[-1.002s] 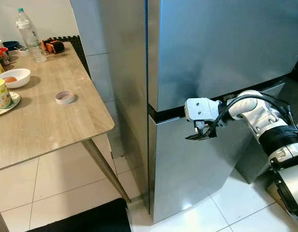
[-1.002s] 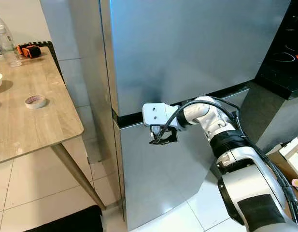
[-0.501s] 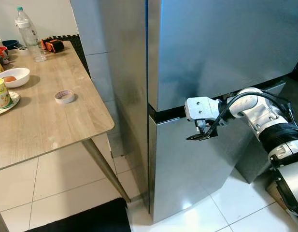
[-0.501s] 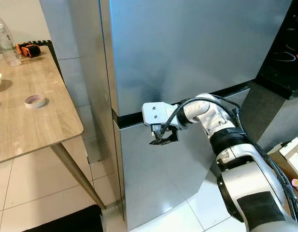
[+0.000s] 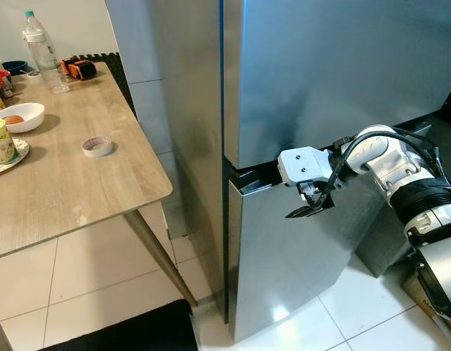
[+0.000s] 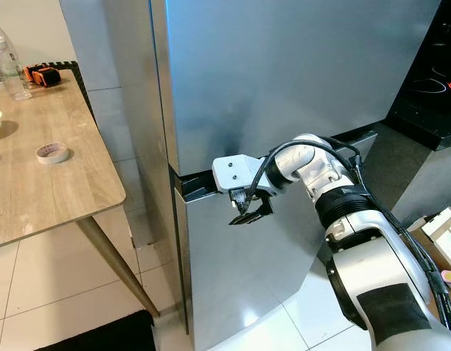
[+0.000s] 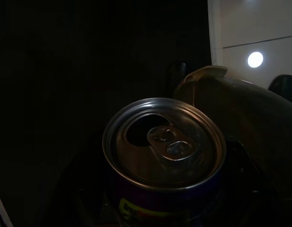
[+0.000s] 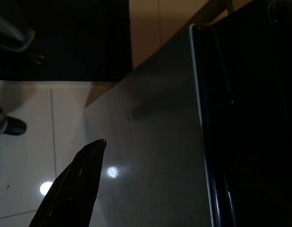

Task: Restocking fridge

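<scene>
Right fingers (image 5: pixel 307 208) hooked on lower fridge door (image 5: pixel 298 278) | arm bent | grip unclear

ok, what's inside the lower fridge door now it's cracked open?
The lower door is ajar beside the right gripper. Only its top edge lip and a dark gap show. Shelves and contents are hidden behind the door.

table: wooden table (image 5: pixel 79 168) seen left | on it: tape roll (image 5: pixel 98 146), white bowl (image 5: pixel 22 117), plastic bottle (image 5: pixel 44 53), printed cup (image 5: pixel 1 142) on a plate | floor: white tiles, dark mat (image 5: pixel 123 330)
</scene>
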### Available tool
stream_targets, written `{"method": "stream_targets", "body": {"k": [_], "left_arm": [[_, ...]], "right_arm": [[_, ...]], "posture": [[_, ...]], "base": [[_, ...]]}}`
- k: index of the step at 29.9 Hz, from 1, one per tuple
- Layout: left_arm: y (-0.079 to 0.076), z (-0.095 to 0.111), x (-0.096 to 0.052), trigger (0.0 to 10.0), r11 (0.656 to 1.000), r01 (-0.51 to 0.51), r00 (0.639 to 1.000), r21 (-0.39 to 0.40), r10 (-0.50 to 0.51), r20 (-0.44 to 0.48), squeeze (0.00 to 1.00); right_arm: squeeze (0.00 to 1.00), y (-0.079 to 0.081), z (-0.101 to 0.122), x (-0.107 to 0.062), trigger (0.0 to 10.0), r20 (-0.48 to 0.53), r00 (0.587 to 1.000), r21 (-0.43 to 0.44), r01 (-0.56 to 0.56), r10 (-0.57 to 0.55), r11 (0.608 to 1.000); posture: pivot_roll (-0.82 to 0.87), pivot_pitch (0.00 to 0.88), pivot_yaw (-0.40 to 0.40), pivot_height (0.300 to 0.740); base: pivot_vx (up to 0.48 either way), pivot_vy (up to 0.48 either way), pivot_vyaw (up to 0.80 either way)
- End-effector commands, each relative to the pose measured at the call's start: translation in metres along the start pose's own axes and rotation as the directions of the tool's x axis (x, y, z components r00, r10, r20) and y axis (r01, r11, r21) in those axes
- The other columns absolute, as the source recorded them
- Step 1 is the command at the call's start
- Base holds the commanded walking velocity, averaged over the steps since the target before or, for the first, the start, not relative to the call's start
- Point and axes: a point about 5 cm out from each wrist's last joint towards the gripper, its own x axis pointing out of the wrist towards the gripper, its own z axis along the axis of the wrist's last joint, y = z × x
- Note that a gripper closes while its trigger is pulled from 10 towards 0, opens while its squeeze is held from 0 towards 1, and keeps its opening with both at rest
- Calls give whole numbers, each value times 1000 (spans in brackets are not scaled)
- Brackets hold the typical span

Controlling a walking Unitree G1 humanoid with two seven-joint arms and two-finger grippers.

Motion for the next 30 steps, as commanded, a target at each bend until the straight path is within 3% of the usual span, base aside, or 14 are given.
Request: {"method": "stream_targets", "body": {"k": [1, 3, 4, 9, 17, 23, 26, 30], "left_arm": [[-2, -7, -1, 10000, 1000, 3, 1000, 3, -3, -21, 0], [-2, -7, -1, 10000, 1000, 3, 1000, 3, -3, -21, 0], [-2, -7, -1, 10000, 1000, 3, 1000, 3, -3, -21, 0], [-2, -7, -1, 10000, 1000, 4, 1000, 3, -4, -21, 0], [-2, -6, -1, 10000, 1000, 6, 1000, 5, -6, -20, 0], [-2, -5, 0, 10000, 1000, 6, 1000, 6, -6, -19, 0], [-2, -5, 0, 10000, 1000, 5, 1000, 7, -5, -19, 0], [-2, -6, -1, 10000, 1000, 4, 1000, 7, -4, -20, 0]], "right_arm": [[0, -1, 6, -6, 10000, 83, 996, 9, -27, 26, 1000], [0, -1, 14, -12, 10000, 178, 983, 12, -41, 38, 999], [0, -1, 14, -12, 10000, 178, 983, 12, -41, 38, 999], [0, 2, 36, -31, 10000, 370, 928, 25, -42, 29, 999], [0, -2, 44, -40, 10000, 481, 877, 42, 3, -23, 999], [0, -6, 37, -33, 10000, 441, 896, 63, 34, -58, 997], [0, 4, 25, -24, 10000, 335, 942, 65, 6, -27, 998], [0, 8, 17, -20, 10000, 256, 966, 80, 6, -27, 997]], "posture": [[-111, 40, -37, 740], [-111, 40, -37, 740], [-111, 40, -37, 740], [-113, 39, -34, 740], [-113, 37, -31, 740], [-113, 37, -31, 740], [-113, 37, -31, 740], [-113, 37, -31, 740]], "base": [[0, 0, 0], [0, 0, 0], [0, 0, 0], [0, 0, 0], [0, 0, 0], [0, 0, 0], [0, 0, 0], [0, 0, 0]]}}
